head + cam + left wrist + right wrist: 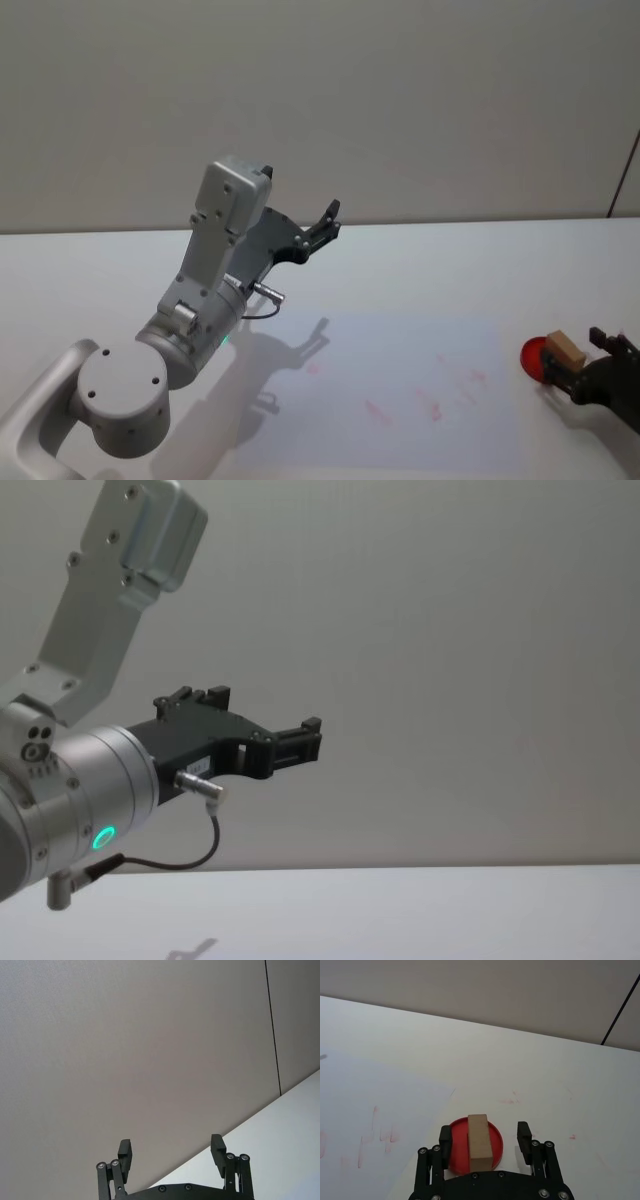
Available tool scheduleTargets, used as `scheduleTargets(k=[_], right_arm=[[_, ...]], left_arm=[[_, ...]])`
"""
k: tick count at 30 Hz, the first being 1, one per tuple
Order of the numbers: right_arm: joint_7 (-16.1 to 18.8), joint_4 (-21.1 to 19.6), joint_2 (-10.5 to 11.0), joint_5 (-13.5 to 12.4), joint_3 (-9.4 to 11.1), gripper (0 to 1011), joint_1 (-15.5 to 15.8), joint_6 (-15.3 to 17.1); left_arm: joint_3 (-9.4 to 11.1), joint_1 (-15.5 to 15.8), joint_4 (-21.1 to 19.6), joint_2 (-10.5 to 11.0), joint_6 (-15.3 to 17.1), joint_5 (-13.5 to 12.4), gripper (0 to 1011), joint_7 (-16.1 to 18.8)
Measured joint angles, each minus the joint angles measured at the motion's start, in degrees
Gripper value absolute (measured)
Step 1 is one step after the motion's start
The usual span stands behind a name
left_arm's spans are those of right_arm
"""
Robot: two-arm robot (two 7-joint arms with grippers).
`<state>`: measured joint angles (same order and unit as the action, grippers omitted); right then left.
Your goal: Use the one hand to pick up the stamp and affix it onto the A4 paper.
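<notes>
The stamp, a light-brown wooden block, stands on a round red ink pad at the table's right side. My right gripper is open and straddles the stamp, with a gap on each side between finger and wood. From the head view, the stamp and right gripper sit just right of the A4 paper, which lies flat and bears faint red marks. My left gripper is raised high above the table at the left, open and holding nothing.
The red ink pad lies beside the paper's right edge. The left arm's large grey links rise over the table's left half. A plain wall stands behind the white table.
</notes>
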<state>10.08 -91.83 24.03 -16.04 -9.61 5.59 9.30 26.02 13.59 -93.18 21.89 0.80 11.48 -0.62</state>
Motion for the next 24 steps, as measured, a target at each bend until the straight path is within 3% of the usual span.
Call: scheduleTargets(k=[19, 24], right_arm=[[-0.13, 0.98, -0.65, 0.02, 0.02, 239, -0.77, 0.02], [-0.16, 1.03, -0.71, -0.21, 0.14, 228, -0.88, 0.08]], left_arm=[[0.0, 0.0, 0.0, 0.0, 0.0, 0.0, 1001, 0.0], [0.0, 0.0, 0.0, 0.0, 0.0, 0.0, 1001, 0.0]])
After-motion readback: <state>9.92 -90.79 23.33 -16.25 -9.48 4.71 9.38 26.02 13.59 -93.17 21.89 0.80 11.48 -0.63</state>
